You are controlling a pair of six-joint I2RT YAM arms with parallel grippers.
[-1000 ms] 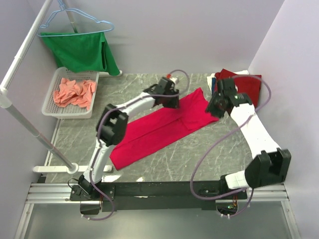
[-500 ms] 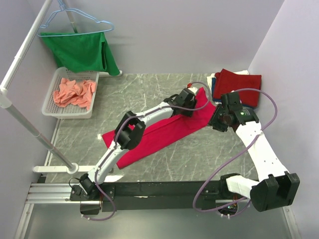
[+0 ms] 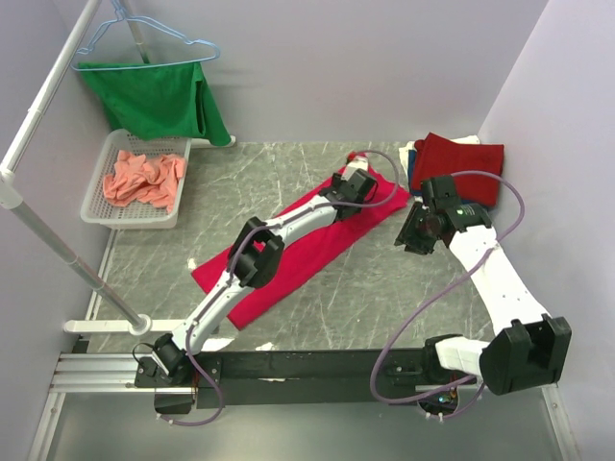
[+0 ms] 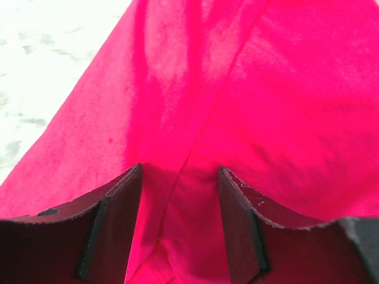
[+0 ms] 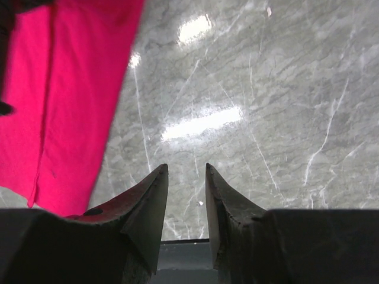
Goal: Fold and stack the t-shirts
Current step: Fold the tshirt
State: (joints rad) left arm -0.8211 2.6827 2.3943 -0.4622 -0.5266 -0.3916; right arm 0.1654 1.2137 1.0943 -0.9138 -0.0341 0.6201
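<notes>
A grey marbled surface (image 3: 384, 298) fills the floor of the pale-walled booth. At its far left corner stands a white plastic basket (image 3: 96, 206). Above it, a green cloth (image 3: 154, 96) hangs from a light blue wire hanger (image 3: 144, 29) hooked on a slanting white pole (image 3: 48, 96).

L arm (image 3: 288, 226) stretched long from its base at near-left, reaching diagonally fwd and to the right, almost straight, elbow low; L gripper (image 3: 361, 182) at the far end, slanting about halfway between down and level, fingers (image 4: 115, 219) parted w/ a fairly wide gap; R arm (image 3: 495, 269) folded, upper link swung out to near-right, forearm angling fwd-left; R gripper (image 3: 411, 238) tipped down and left, its fingers (image 5: 148, 201) apart by a narrow gap, nothing btwn them.
</notes>
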